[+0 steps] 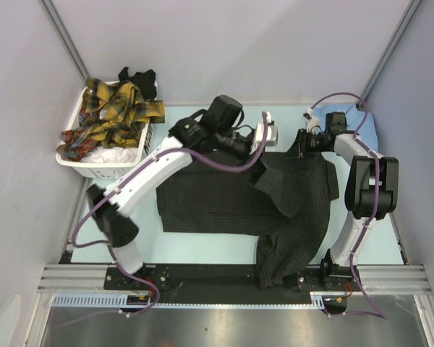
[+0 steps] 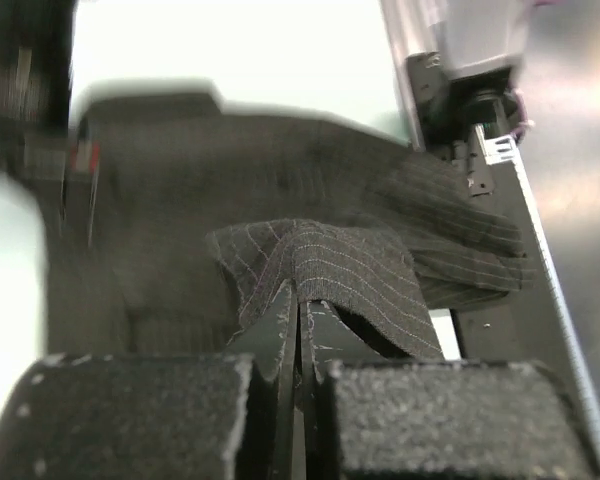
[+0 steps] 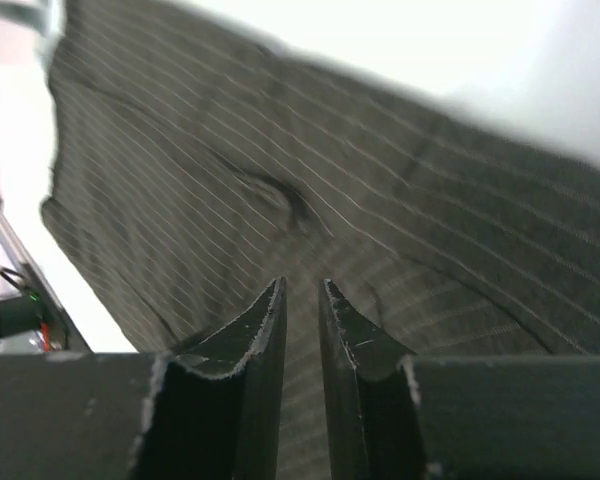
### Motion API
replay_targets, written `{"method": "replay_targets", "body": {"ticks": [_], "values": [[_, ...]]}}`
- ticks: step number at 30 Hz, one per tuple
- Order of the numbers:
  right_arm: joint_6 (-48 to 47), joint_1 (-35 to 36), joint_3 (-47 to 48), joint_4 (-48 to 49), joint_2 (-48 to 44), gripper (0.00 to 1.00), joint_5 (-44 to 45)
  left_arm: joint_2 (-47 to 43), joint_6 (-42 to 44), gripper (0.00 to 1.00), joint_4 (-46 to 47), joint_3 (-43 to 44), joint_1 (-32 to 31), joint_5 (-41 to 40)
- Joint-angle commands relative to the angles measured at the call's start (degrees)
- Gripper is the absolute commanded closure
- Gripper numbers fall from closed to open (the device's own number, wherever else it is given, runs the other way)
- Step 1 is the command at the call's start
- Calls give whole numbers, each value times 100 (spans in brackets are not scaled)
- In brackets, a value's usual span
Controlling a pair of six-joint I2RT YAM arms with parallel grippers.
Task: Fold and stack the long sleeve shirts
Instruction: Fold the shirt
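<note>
Shirt point(image 1: 210, 202) with pinstripes is clamped in left jaws; right jaws' hold unclear.

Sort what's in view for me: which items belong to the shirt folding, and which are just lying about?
Job: pinstriped shirt on the table; plaid shirts in the basket; light blue shirt at the far right corner.
Lying about: white laundry basket; white cloth inside it.
</note>
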Motion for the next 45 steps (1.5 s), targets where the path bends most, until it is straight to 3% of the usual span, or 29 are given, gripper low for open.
{"method": "replay_targets", "body": {"ticks": [1, 7, 13, 18, 24, 34, 45], "values": [[-849, -115, 275, -585, 122, 77, 250, 858, -1672, 100, -461, 381, 834, 34], [-1210, -220, 521, -1156, 333, 80, 382, 1624, -3089, 100, -15, -21, 1915, -160], [-1544, -212, 574, -1455, 369, 80, 514, 1695, -3530, 92, 119, -698, 2715, -837], [-1755, -212, 582, -1570, 438, 80, 628, 1484, -3470, 91, 487, -1584, 3155, -662], [-1843, -221, 705, -1710, 579, 79, 716, 835, -3136, 93, 1498, -2762, 3348, -1039], [-2098, -221, 802, -1956, 606, 78, 892, -342, -2257, 100, 2666, -3942, 3524, -942], [-2335, -221, 899, -2141, 667, 78, 1024, 86, -2652, 100, 2879, -4277, 4148, -2085]]}}
